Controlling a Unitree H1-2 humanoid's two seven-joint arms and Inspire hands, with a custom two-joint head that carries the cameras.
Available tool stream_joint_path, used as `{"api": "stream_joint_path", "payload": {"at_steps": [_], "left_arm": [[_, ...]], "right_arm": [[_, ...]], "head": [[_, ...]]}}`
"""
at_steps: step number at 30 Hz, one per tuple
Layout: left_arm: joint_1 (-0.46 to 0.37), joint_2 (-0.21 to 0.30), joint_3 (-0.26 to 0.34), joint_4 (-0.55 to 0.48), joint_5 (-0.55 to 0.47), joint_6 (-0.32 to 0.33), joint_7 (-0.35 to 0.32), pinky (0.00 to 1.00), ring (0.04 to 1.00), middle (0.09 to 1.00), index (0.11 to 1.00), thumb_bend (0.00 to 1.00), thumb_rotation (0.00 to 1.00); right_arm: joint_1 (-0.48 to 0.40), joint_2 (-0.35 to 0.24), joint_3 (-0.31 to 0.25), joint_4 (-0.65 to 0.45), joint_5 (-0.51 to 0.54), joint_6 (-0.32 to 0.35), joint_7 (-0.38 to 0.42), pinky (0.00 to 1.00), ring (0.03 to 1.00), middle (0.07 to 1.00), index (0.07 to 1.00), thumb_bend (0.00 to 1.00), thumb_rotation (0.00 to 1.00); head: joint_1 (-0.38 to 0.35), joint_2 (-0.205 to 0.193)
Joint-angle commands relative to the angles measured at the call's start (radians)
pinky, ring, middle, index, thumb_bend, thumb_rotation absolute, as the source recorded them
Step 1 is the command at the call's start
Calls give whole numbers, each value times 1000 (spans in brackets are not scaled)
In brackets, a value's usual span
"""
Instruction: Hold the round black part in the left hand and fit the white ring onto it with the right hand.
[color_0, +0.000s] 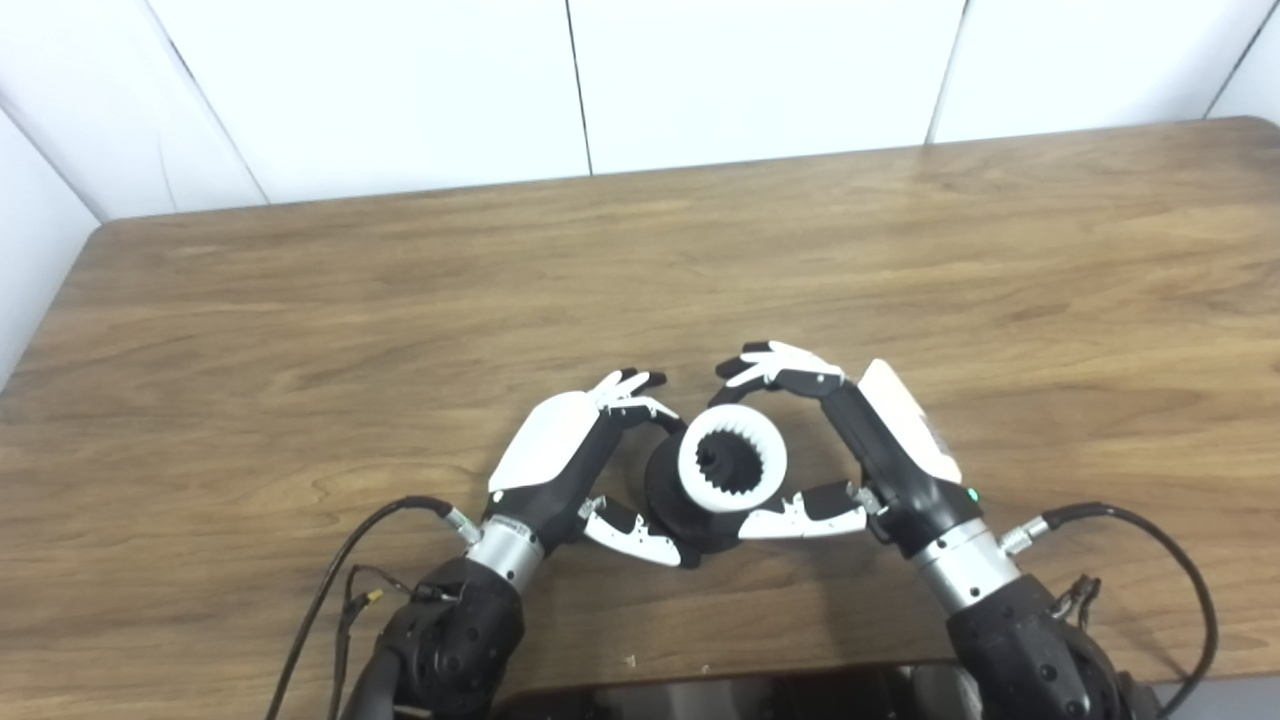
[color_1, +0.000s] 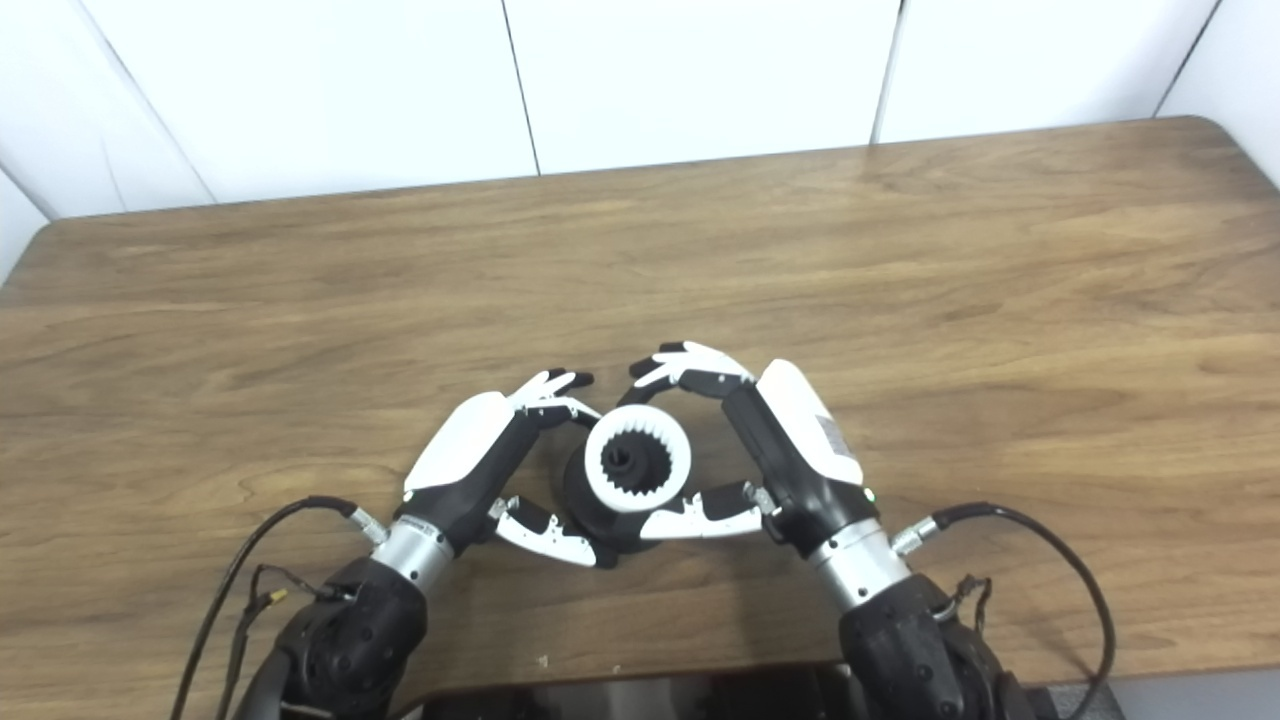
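Note:
The round black part (color_0: 668, 500) stands on the table (color_0: 300, 330) near the front edge. My left hand (color_0: 570, 455) is shut on it, fingers behind and thumb in front at its left side. The white ring (color_0: 732, 462), toothed on its inner edge, is held just above the black part, and a dark hub shows through its hole. My right hand (color_0: 860, 450) comes in from the right and is shut on the ring: its fingers (color_1: 690, 368) curl over the ring's far edge and its thumb (color_1: 700, 518) lies against the near edge.
Bare wooden tabletop stretches to the left, right and back, ending at a white panelled wall (color_0: 700, 70). Black cables (color_0: 1180, 560) loop off both wrists above the table's front edge.

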Motion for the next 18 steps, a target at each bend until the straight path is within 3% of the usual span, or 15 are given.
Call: {"api": "stream_joint_path", "payload": {"at_steps": [1,18], "left_arm": [[-33,-6,-1,-19,6,-6,13,945,985,940,588,894,231],[-28,-3,-5,-22,5,-8,19,940,983,938,584,899,229]], "right_arm": [[-6,24,12,-6,-18,-23,-6,752,866,764,483,519,144],[-46,39,29,97,-44,-23,-39,747,861,763,483,518,144]], "head": [[2,2],[8,8]]}}
